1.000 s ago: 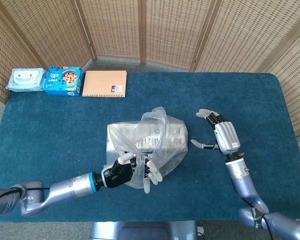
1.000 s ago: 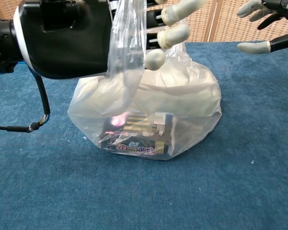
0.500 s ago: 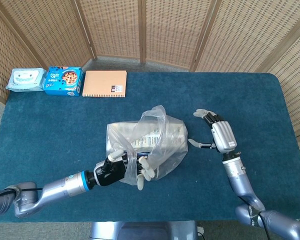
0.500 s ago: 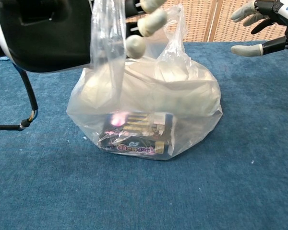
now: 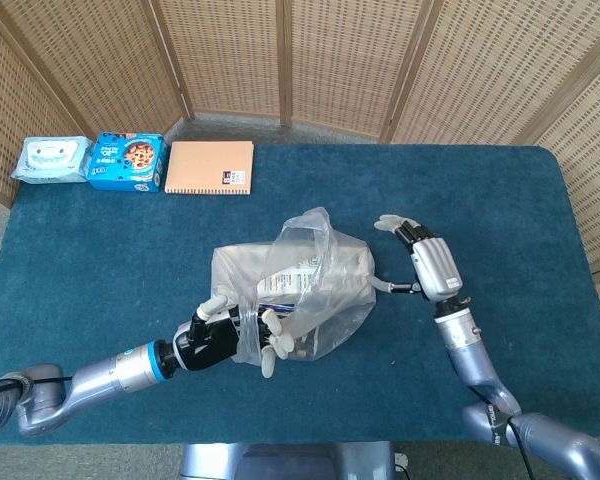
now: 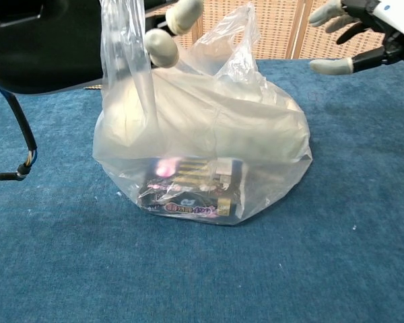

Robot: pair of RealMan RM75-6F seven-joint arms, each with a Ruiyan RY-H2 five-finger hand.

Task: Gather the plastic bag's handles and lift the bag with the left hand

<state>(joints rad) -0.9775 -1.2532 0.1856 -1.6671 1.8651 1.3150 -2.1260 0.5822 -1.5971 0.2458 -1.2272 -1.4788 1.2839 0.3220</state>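
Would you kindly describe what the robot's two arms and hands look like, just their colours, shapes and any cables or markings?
Both arms are tubular silver-grey metal. The left arm has a blue ring at the wrist. The left hand is black with pale cream fingers; in the chest view a thin black cable hangs below it. The right hand has a ribbed light-grey back, dark joints and cream fingertips.

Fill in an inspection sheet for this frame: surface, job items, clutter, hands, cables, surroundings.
Surface: blue carpeted table.
Job items: clear plastic bag resting on the table, a printed package inside at the bottom; one handle pulled up, the other handle standing free.
Clutter: wipes pack, blue snack box, tan notebook along the far left edge.
Hands: left hand holds the near handle; right hand beside the bag, fingers spread, holding nothing.
Cables: thin black cable hanging below the left hand.
Surroundings: wicker folding screen behind the table.
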